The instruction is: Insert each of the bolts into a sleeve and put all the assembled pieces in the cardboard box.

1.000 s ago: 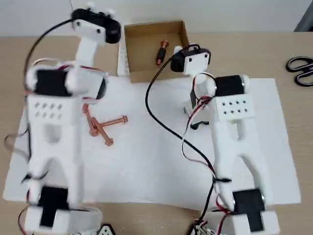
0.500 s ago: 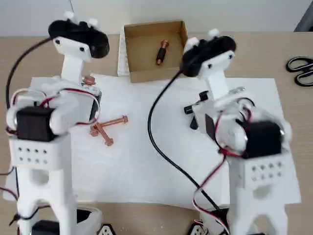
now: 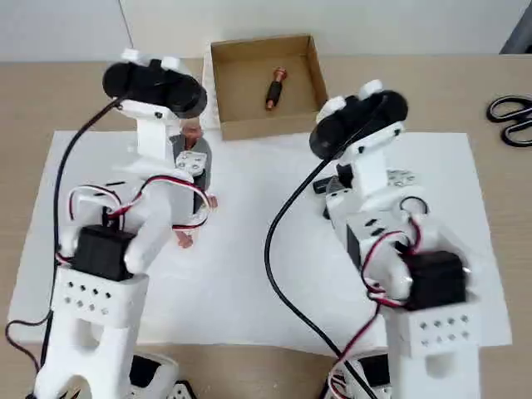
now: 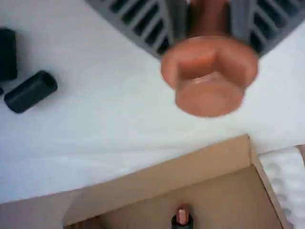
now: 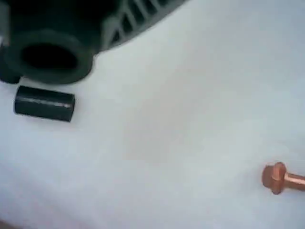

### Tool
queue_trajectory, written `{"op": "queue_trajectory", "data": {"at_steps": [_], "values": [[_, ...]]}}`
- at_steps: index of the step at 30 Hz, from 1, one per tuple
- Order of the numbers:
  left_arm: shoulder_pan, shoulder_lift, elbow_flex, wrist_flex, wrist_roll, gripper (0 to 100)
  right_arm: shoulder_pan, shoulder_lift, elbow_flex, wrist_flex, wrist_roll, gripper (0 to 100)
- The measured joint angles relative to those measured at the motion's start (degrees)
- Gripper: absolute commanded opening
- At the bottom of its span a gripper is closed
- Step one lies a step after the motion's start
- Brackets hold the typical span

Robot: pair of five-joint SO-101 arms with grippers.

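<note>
Left hand [image 4: 207, 14] is closed on a copper bolt [image 4: 209, 76], gripping the shank with the flanged head standing clear of the fingers. It hangs above the white sheet [image 3: 249, 283], near the cardboard box [image 3: 223, 87]. Right hand [image 5: 66, 26] is clamped on a black sleeve [image 5: 47, 57], whose open bore is visible and unobstructed; it is over the same sheet, apart from the left hand. One assembled piece [image 3: 275, 87] lies inside the box. A spare sleeve [image 5: 44, 104] and a loose bolt [image 5: 281, 179] rest on the sheet, well apart from each other. Scissors [image 3: 511, 116] lie on the desk [image 3: 33, 91], well away from the work. Assessment: the step in hand is the mating of bolt and sleeve; both parts are lifted but not yet joined. The next move calls for bringing the two hands together with the shank lined up on the bore axis. The free end of the shank is hidden, so its aim cannot be confirmed. Loose parts remain, so the task is judged well short of complete.
</note>
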Motion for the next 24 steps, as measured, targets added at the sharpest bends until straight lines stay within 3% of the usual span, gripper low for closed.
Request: {"op": "queue_trajectory", "data": {"at_steps": [7, 14, 24], "values": [[0.00, -0.18, 3.25, -3.96, 9.32, 1, 0.09, -0.26, 17.93, -17.23, -1.49, 0.4], [0.00, -0.18, 3.25, -4.22, 10.02, 1, -2.81, -6.95, 31.30, -32.97, -12.04, 0.4], [3.69, -0.18, 9.93, -13.27, 10.02, 1, -9.32, -18.11, 51.52, -50.73, -13.10, 0.4]]}}
